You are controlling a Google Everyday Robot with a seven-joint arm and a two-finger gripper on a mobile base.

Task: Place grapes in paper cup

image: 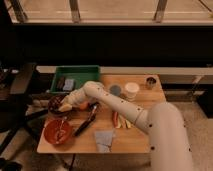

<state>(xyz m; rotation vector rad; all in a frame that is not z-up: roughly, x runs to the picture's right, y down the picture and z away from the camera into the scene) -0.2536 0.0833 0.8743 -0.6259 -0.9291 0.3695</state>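
We see the gripper [65, 106] over the grapes [56, 103] at the left edge, its grip unclear; cup [131, 90] unfilled.

- A robot test space with an office feel: a small wooden bench [127, 142] against a dark wall, below a far ledge with metal railing posts [75, 10].
- A green bin [77, 78], red bowl [57, 131] and paper cup [131, 90] look staged.
- The gripper [64, 106] sits at the bench's left.
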